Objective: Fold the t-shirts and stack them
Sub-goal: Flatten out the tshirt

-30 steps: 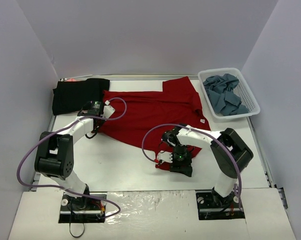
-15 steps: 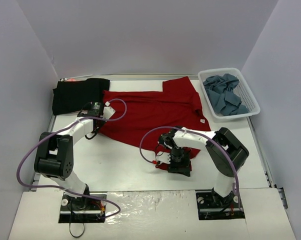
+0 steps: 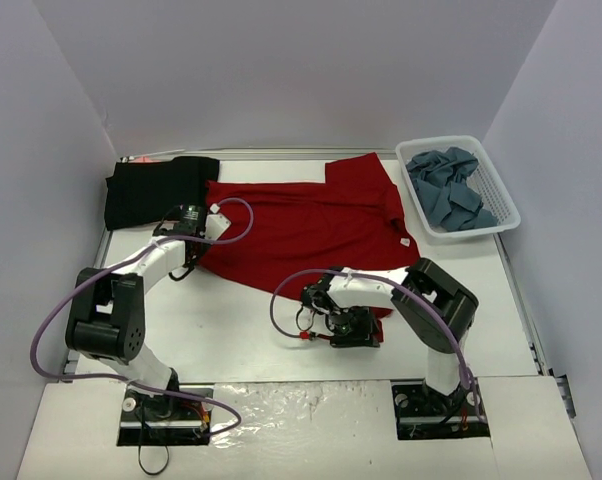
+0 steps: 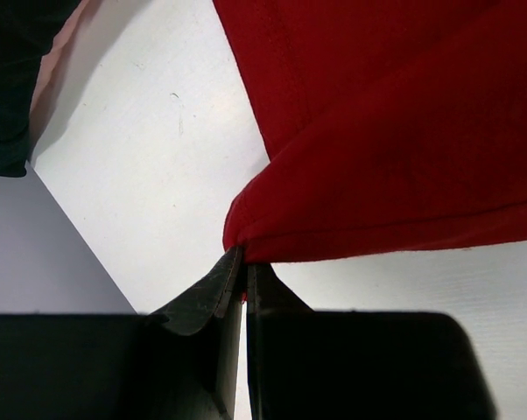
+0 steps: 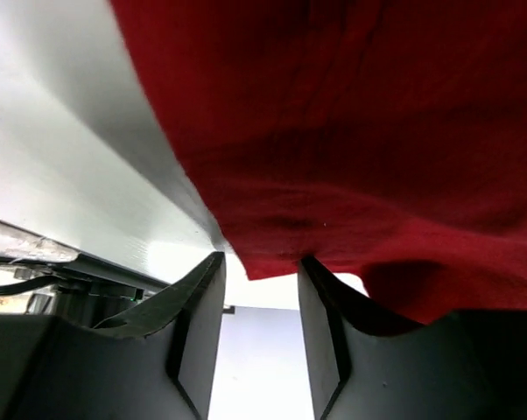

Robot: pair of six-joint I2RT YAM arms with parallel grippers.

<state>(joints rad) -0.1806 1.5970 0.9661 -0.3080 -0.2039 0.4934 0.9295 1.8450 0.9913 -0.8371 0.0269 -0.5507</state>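
Observation:
The dark red t-shirt (image 3: 301, 225) lies spread across the middle of the table. My left gripper (image 3: 189, 264) is shut on its left edge; the left wrist view shows the jaws (image 4: 244, 262) pinching a fold of the red cloth (image 4: 395, 131). My right gripper (image 3: 323, 312) sits at the shirt's near corner. In the right wrist view it (image 5: 259, 271) is open, with the red hem (image 5: 351, 114) hanging between the fingertips. A black t-shirt (image 3: 156, 188) lies folded at the back left. Slate blue-grey t-shirts (image 3: 449, 185) lie crumpled in the basket.
The white lattice basket (image 3: 501, 205) stands at the back right by the right wall. Grey walls close the left, back and right sides. The black shirt's edge also shows at the left wrist view's top left (image 4: 10, 70). Bare white table shows in front of the red shirt (image 3: 241, 320).
My right gripper has moved to the left and a little nearer along the red shirt's near corner. The left gripper has held still on the shirt's left edge.

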